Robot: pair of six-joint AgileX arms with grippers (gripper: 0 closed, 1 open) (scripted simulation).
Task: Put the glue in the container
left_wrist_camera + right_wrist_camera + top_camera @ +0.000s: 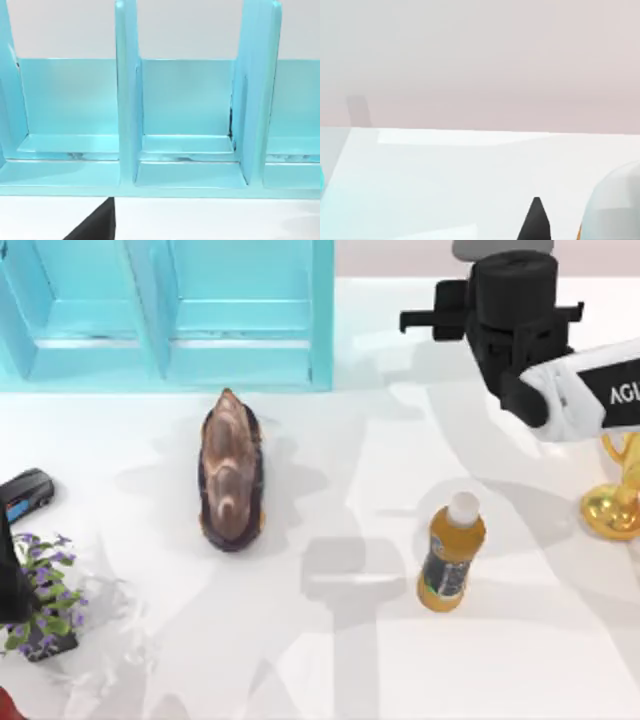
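Observation:
The glue appears in the right wrist view as a white rounded body with a sliver of orange, close beside a dark fingertip. My right gripper hangs high over the table's back right corner, shut on the glue, which its black head covers from above. The container is a light blue rack with upright dividers at the back left, well to the left of that gripper. My left arm stays parked at the left edge. Its wrist view faces the container's compartments, with one dark fingertip low in the picture.
An amber bottle with a white cap stands right of centre. A brown rounded object lies in front of the container. A gold trophy stands at the right edge. A pot of purple flowers and a black device sit at the left.

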